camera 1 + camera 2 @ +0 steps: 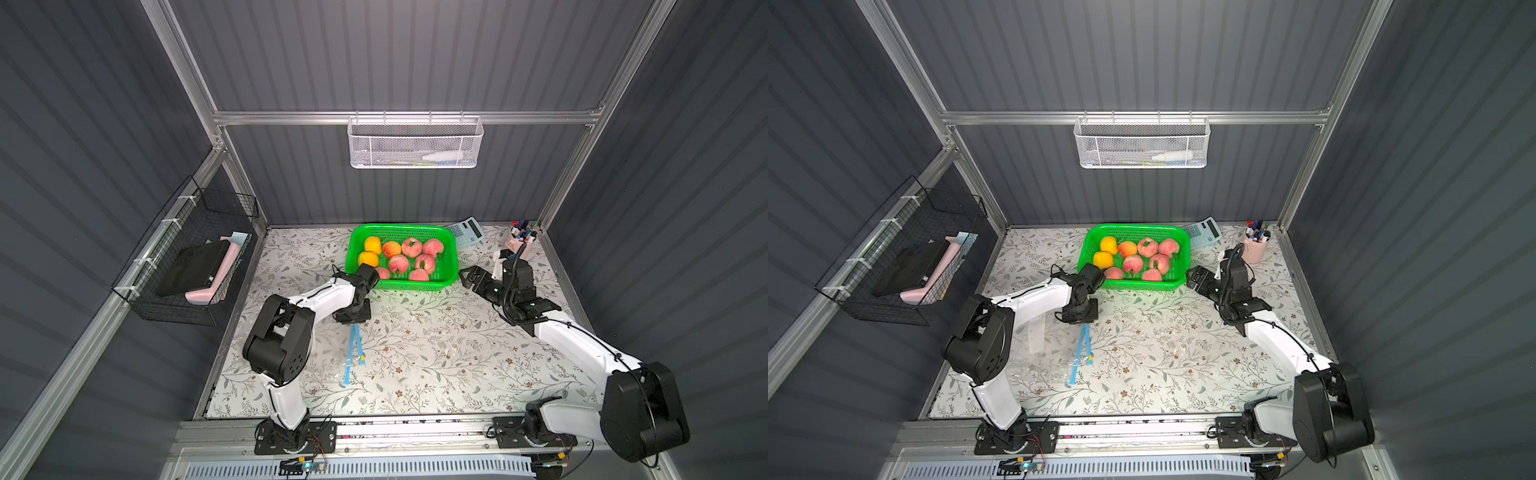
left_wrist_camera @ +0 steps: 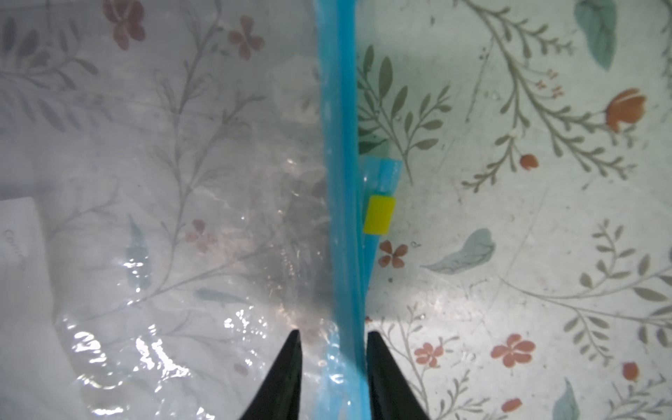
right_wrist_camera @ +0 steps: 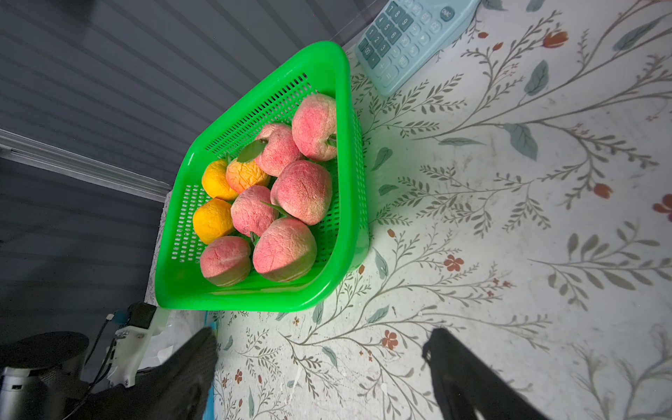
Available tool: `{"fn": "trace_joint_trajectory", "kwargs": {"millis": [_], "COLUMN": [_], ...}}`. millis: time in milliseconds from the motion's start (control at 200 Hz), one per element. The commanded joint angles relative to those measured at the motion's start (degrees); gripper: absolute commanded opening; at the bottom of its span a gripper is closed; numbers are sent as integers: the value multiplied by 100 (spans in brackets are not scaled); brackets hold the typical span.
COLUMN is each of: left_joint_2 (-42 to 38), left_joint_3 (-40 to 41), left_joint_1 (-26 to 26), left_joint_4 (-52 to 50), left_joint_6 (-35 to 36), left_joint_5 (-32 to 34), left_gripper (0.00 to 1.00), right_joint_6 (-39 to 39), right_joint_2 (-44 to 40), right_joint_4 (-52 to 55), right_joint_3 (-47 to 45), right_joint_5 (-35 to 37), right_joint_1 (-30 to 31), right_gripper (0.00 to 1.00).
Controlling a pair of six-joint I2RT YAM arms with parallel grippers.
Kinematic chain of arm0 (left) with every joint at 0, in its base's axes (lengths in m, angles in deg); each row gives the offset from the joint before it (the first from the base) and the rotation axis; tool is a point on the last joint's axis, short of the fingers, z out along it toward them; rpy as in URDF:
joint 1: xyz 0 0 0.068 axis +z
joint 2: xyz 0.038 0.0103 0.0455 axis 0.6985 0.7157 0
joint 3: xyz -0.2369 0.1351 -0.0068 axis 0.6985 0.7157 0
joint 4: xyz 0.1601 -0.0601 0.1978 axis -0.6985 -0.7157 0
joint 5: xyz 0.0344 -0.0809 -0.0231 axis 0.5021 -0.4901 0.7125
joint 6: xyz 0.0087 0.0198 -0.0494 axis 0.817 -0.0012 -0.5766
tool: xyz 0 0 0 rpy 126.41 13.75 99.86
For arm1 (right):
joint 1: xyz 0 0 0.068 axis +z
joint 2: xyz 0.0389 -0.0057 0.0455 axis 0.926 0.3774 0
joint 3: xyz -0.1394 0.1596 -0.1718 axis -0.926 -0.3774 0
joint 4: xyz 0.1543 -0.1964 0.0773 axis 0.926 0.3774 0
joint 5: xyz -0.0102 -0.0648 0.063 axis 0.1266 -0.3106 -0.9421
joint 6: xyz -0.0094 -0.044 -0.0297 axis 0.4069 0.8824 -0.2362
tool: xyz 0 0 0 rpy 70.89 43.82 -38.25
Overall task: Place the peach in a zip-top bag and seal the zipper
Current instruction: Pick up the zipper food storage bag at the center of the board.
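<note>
left gripper (image 2: 333,336) straddles the zip (image 2: 342,145) of the bag (image 2: 163,218), the strip running straight out between narrow jaws; pinched or not, i cannot tell. peaches (image 3: 284,251) lie in the basket (image 3: 254,300), just ahead of the right gripper (image 3: 323,332), wide open, empty, the nearer arm.

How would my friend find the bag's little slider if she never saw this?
Start at the green basket on the flowery table. In front of it, at the left gripper, lies a clear bag with a blue zipper. The slider is the small yellow block among blue and clear.
</note>
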State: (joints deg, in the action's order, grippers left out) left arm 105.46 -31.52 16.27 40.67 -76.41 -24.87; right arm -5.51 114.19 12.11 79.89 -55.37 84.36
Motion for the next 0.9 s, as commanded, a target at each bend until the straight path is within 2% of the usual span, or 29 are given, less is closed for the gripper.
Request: {"fn": "trace_joint_trajectory", "kwargs": {"millis": [0,280,595,710,896], "left_joint_2": [0,-108,-1034,-1573,-2301], "left_joint_3": [-139,-105,48,167,508], "left_joint_1": [-1,-1,-1,-9,-27], "left_joint_4": [-165,-143,-244,-284,23], "left_joint_6": [-25,28,428,570,541], "left_joint_5": [56,-17,-793,-1212,-1982], "left_gripper": [25,0,0,0,0], "right_joint_6": [-95,-130,-236,-417,-839], "right_joint_2": [53,43,-110,-140,-27], "right_joint_4": [-82,-82,-113,-126,-345], "right_joint_3": [4,-13,-48,-74,-101], "right_joint_5": [-57,-105,-305,-286,-198], "right_joint_1": [8,15,365,826,1941], "right_gripper": [92,90,88,87,85]}}
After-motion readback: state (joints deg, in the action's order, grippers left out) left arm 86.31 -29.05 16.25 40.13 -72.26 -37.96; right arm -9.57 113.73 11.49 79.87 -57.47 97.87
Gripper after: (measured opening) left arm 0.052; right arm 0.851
